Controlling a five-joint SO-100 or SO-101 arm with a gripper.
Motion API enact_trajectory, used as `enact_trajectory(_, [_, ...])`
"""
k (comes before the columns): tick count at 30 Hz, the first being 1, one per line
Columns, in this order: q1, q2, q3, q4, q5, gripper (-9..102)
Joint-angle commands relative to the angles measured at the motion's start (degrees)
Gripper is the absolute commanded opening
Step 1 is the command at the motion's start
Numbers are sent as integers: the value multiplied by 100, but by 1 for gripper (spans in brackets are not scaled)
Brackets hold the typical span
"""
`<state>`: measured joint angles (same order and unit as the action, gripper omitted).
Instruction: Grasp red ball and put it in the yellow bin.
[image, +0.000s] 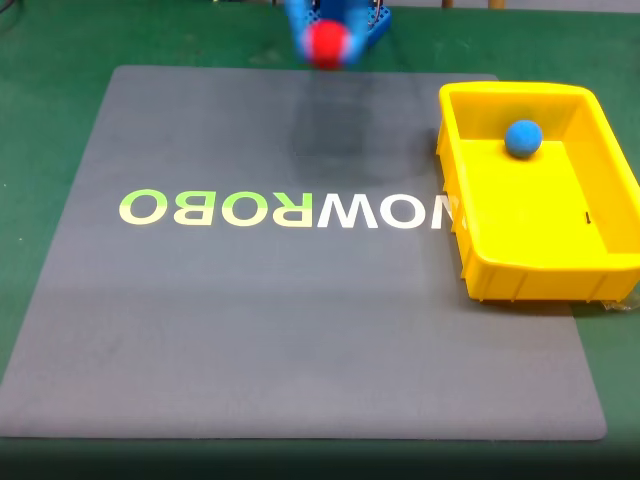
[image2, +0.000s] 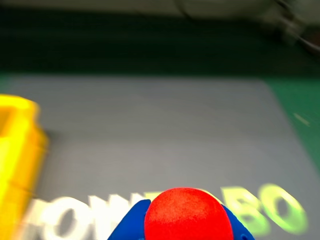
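- red ball (image2: 188, 214): matte, foam-like, round; clamped between the blue end effector (image2: 182, 220) fingers
- yellow bin (image: 600, 268): holds a blue ball (image: 523, 138)

grey mat (image: 300, 330) with lettering, green table cover (image: 40, 120)

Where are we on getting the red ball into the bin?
Grasp looks done: the gripper is shut on the red ball, held above the grey mat. Transport is under way. Left: carry it over the yellow bin, which holds the blue ball, and release.
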<state>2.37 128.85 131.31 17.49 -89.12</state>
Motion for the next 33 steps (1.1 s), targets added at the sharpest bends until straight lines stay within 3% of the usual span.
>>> enact_trajectory(1, [-879, -378, -466, -1099, 211, 0])
enact_trajectory(8, [-2145, -1679, -510, -2619, 264, 0])
enact_trajectory(17, [-2936, -3322, -615, -4421, 220, 0])
enact_trajectory(21, [-3015, -3779, -817, -4729, 246, 2])
enact_trajectory(25, [-2971, -3876, -967, -4737, 334, 21])
enact_trajectory(33, [-2769, -3876, -1020, -4781, 352, 33])
